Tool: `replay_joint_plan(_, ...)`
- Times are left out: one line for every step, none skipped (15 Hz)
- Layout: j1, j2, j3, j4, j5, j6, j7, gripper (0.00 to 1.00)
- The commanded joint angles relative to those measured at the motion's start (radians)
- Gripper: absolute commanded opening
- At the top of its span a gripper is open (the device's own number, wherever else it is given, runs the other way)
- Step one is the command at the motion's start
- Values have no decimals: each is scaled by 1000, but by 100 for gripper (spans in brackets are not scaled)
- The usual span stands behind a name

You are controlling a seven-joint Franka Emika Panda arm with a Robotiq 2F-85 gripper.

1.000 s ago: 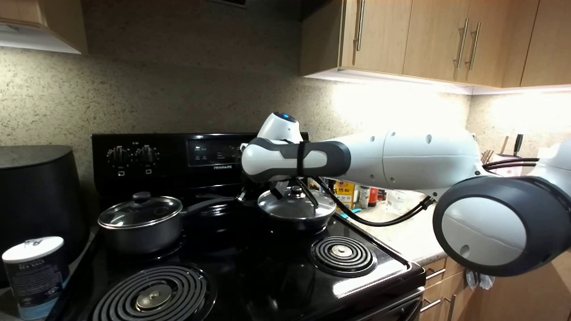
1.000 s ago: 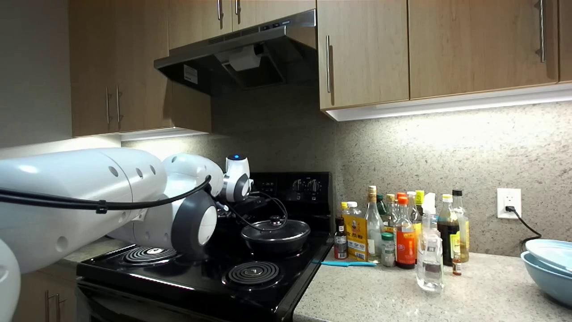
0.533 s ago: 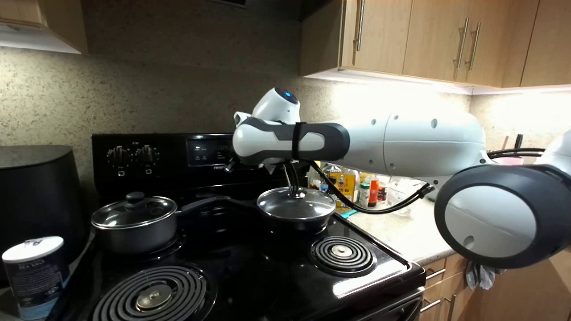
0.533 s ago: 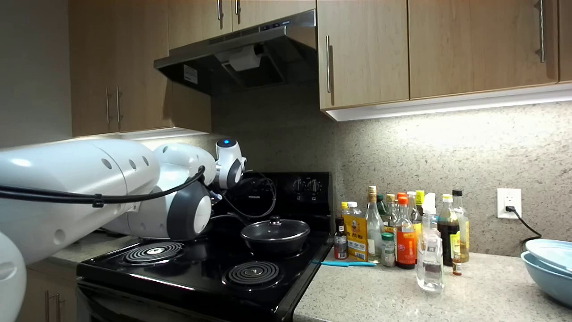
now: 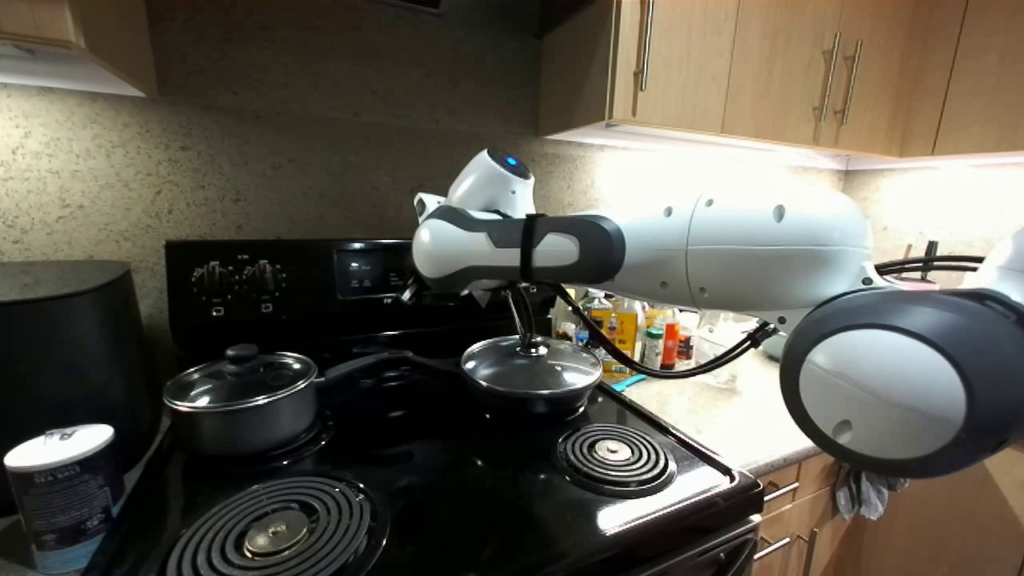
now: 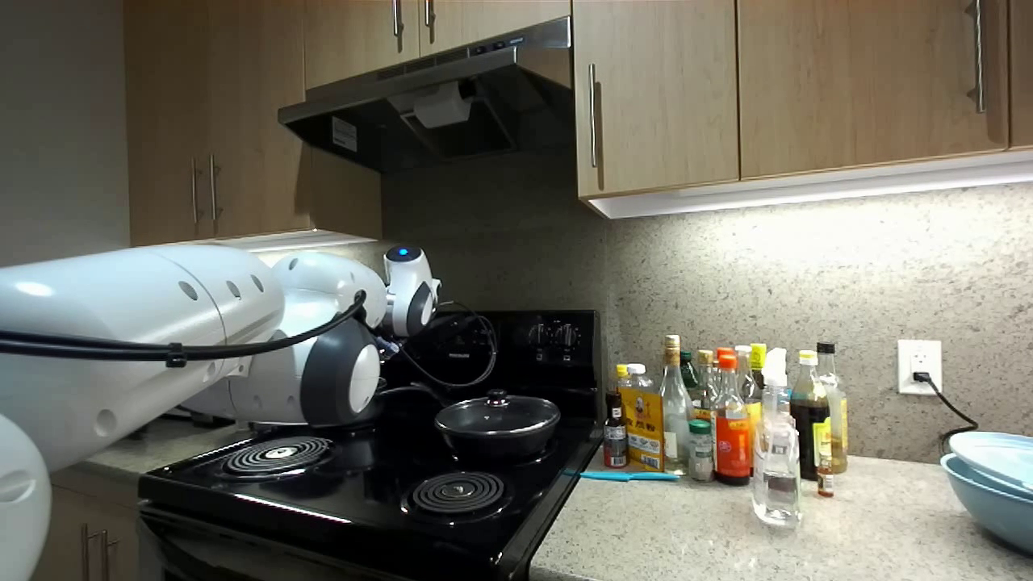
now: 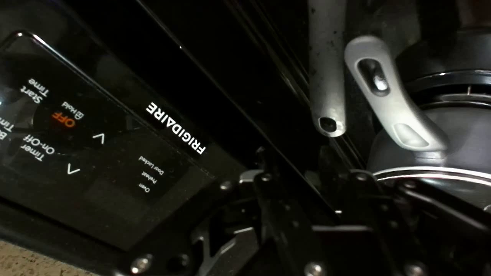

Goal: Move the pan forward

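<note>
A white robot arm [image 5: 744, 256] extends from the right toward the far control panel [image 5: 308, 300] of a black stove [image 5: 448, 488]. At far right sits a dark pan [image 5: 532, 398] with a domed glass lid [image 5: 556, 370]; at far left, a deeper lidded pot [image 5: 244, 420]. Coil burners [image 5: 276, 534] show near left and near right.

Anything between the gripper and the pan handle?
Nothing visible in the wrist view stands between the gripper and the pan handle. The pot handle lies close beside it, on the side away from the control panel, and might crowd the grasp.
</note>
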Motion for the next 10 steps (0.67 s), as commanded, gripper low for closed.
replay_joint_plan(-8, -22, -31, -37, -11, -35, 49, 67)
replay_joint_plan(-13, -22, -36, -41, -10, -50, 64, 73)
replay_joint_plan(-16, -22, -40, -45, -10, -64, 77, 78)
replay_joint_plan(-22, -18, -44, -45, -9, -85, 94, 86)
replay_joint_plan(-26, -6, -44, -25, -7, -114, 102, 92)
replay_joint_plan(-31, 1, -45, -22, -6, -140, 113, 98)
replay_joint_plan(-36, 2, -44, -23, -4, -166, 119, 99)
replay_joint_plan(-42, 5, -39, -26, 1, -194, 119, 100)
replay_joint_plan(-48, 8, -33, -26, 7, -222, 118, 100)
replay_joint_plan(-55, 13, -23, -26, 15, -250, 110, 100)
